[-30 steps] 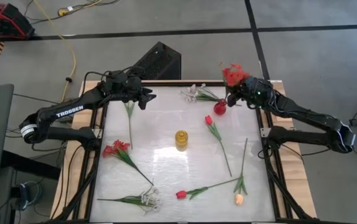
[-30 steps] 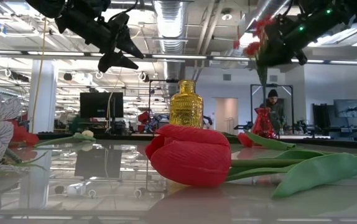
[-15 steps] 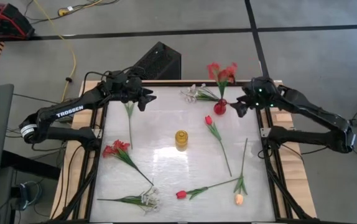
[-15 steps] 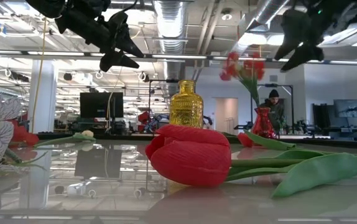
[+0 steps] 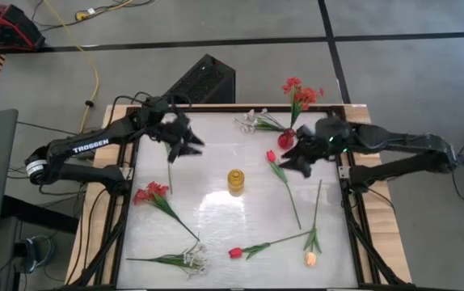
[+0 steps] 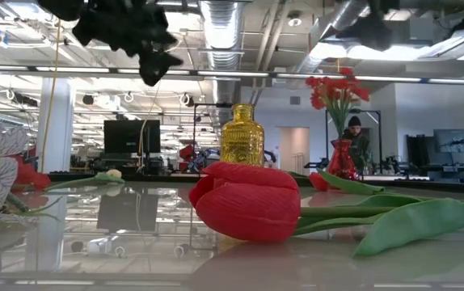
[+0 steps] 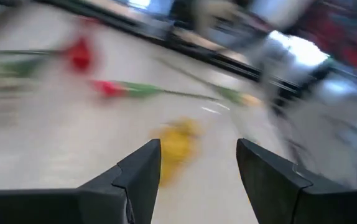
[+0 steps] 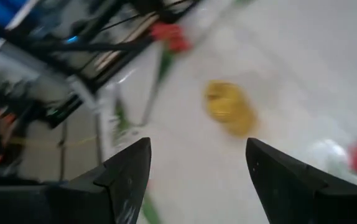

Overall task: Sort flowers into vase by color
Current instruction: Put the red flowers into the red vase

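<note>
**A:** Flowers status? Where's the red clustered one?

**B:** Red clustered flower [image 5: 299, 90] stands upright in the red vase [image 5: 285, 140] at the worktop's [image 5: 216, 210] far right edge. Low view confirms it, blooms [image 6: 336, 87] above the vase [image 6: 342, 161].

**A:** Rest?

**B:** All lying flat. White spray [image 5: 252, 122] just beside the red vase. Red tulip [image 5: 280, 171] between the two vases. Second red clustered flower [image 5: 155, 196] near the left side. Another white spray [image 5: 185, 259] at the near left. Red tulip [image 5: 248, 249] and peach tulip [image 5: 312, 246] at the near right, stems crossing. One green stem [image 5: 168, 158] under the left arm. Yellow vase [image 5: 235, 181] mid-worktop, nothing in it.

**A:** Grippers?

**B:** Right gripper [image 5: 290, 156] hangs above the worktop just beside the red vase, jaws spread, holding nothing. Left gripper [image 5: 185, 142] is over the far left, above that green stem, jaws apart as well; wrist view shows the fingers [image 7: 135, 180] gapped, yellow vase [image 7: 177, 144] beyond.
</note>
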Motion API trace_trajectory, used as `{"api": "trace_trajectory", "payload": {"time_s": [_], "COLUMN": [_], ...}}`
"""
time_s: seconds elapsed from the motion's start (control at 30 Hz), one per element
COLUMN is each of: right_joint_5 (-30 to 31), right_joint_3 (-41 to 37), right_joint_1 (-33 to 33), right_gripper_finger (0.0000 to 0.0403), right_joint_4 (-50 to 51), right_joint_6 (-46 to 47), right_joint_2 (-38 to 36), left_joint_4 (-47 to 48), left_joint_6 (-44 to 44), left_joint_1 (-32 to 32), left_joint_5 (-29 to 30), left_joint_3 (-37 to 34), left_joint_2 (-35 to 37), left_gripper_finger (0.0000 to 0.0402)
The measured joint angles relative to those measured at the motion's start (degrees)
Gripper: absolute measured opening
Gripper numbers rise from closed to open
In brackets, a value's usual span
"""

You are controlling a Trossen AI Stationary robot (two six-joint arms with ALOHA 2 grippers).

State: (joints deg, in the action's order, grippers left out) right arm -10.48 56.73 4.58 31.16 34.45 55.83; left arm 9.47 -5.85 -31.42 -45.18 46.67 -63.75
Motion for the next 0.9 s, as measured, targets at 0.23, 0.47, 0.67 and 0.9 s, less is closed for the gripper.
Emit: {"api": "trace_trajectory", "payload": {"time_s": [0.23,0.47,0.67,0.9], "right_joint_5": [0.09,0.07,0.02,-1.43], "right_joint_3": [0.00,-0.02,-0.02,-0.02], "right_joint_1": [-6.39,-6.31,-6.38,-8.13], "right_gripper_finger": [0.0289,0.0289,0.0289,0.0289], "right_joint_4": [-7.61,-7.35,-8.72,-13.29], "right_joint_6": [-5.94,-18.06,-19.75,-10.06], "right_joint_2": [8.30,15.15,21.87,27.39], "left_joint_4": [11.68,28.37,35.13,38.56], "left_joint_6": [7.66,11.25,13.56,21.07], "left_joint_1": [13.18,26.19,39.43,46.78], "left_joint_5": [2.20,13.86,26.08,39.07], "left_joint_3": [0.03,0.03,0.03,0.03], "left_joint_2": [0.03,0.03,0.03,-3.04], "left_gripper_finger": [0.0176,0.0171,0.0171,0.0171]}}
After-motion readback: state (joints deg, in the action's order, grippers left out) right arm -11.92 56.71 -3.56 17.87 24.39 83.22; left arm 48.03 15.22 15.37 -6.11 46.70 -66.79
